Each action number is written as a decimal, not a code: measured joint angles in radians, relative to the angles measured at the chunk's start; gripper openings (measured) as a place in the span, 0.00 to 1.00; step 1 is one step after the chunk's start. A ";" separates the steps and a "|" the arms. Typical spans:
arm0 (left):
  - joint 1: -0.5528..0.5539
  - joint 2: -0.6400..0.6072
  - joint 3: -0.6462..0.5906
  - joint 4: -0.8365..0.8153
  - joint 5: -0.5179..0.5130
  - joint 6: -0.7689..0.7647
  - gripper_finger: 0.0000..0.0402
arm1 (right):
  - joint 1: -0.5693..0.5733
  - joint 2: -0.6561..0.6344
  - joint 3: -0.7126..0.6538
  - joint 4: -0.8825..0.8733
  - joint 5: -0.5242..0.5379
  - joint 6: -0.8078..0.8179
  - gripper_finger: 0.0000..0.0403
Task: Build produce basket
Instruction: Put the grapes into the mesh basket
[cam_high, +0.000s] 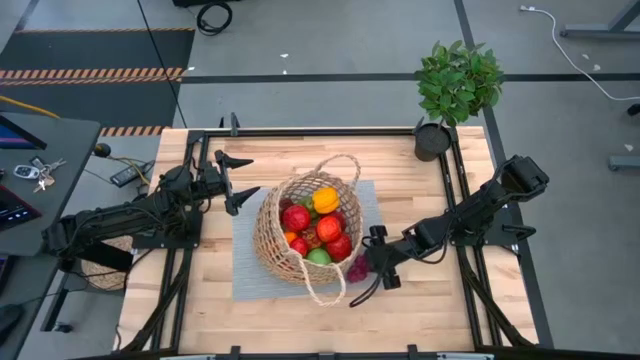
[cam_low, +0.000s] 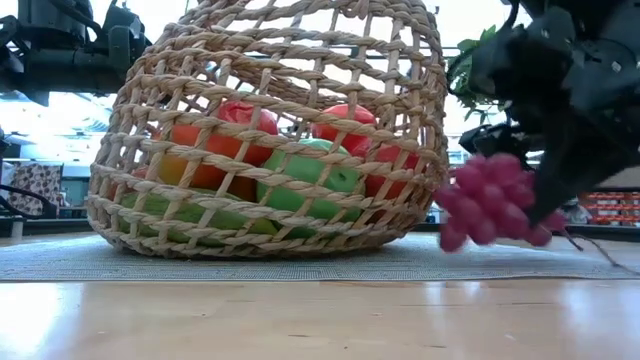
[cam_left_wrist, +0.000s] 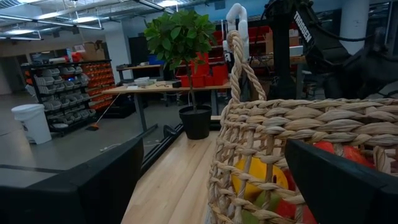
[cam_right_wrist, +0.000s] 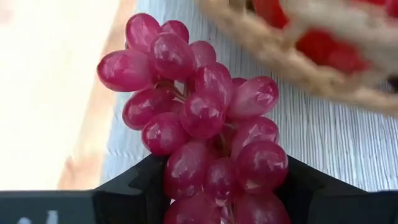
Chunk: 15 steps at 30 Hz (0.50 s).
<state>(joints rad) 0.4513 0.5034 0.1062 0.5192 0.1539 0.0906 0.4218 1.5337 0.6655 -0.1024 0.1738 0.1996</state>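
Note:
The tan wicker basket (cam_high: 305, 230) stands on a grey mat (cam_high: 250, 275) at mid-table. It holds produce (cam_high: 318, 228): red apples, a green apple, and yellow and orange pieces. My right gripper (cam_high: 372, 262) is beside the basket's near right side, shut on a bunch of purple-red grapes (cam_right_wrist: 199, 118). In the low view the grapes (cam_low: 495, 200) sit just right of the basket wall (cam_low: 420, 150). My left gripper (cam_high: 240, 182) is open at the basket's far left side, its fingers apart from the rim (cam_left_wrist: 280, 118). My right gripper pinches the grape bunch between its two fingers at the end nearest the gripper (cam_right_wrist: 214, 177). The fingers slant down from the table's right side. The rest of the bunch sticks out past the fingers toward the basket and seems to hang just off the mat.
A potted green plant (cam_high: 455, 90) stands at the far right corner. One basket handle loop (cam_high: 325, 290) stands up from the rim, leaning toward the near edge, close to the grapes. Bare wood lies along the near edge (cam_high: 300, 325). A round woven mat (cam_high: 105, 272) sits under my left arm.

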 joint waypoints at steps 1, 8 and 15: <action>0.000 0.000 0.000 0.000 0.000 0.000 0.99 | 0.000 0.000 0.000 0.018 -0.001 0.005 0.52; 0.000 0.000 0.000 0.000 0.000 0.000 0.99 | 0.017 0.000 0.000 0.125 -0.049 -0.006 0.52; 0.000 0.000 0.000 0.000 0.000 0.000 0.99 | 0.018 -0.001 0.000 0.206 -0.203 0.020 0.51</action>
<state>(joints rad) 0.4511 0.5034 0.1062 0.5194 0.1535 0.0906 0.4400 1.5325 0.6651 0.1032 -0.0297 0.2191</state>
